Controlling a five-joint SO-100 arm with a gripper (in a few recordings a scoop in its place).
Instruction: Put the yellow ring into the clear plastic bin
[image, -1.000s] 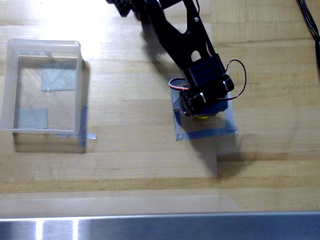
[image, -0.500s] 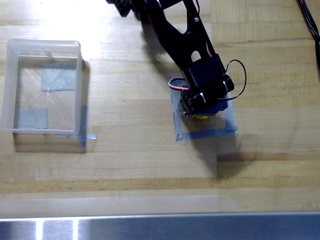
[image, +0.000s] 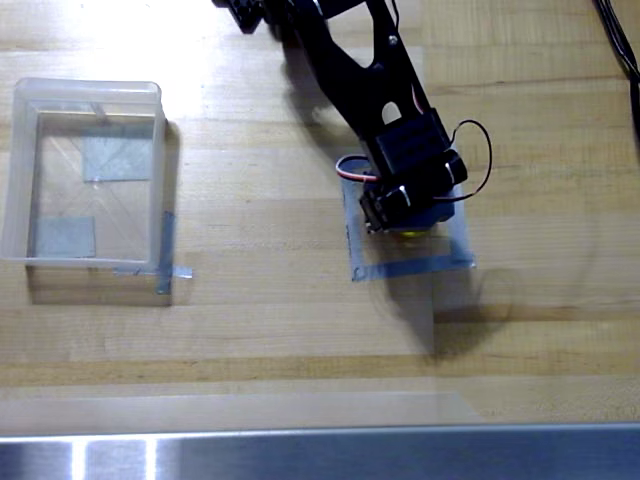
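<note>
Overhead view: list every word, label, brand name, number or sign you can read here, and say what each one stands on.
None: no readable text on the black arm, the clear plastic bin, the grey tape outline, the wooden table or the metal strip.
The yellow ring shows as a bare sliver.

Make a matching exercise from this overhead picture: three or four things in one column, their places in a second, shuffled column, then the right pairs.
Things:
1. clear plastic bin
2. yellow ring
3. black cable
4. metal strip

Places:
A. along the bottom edge of the picture
B. inside the grey tape square, mostly hidden under the gripper
C. at the left of the wooden table, with grey tape patches showing through its base
D. at the top right corner

Pairs: 1-C, 2-B, 3-D, 4-A
</note>
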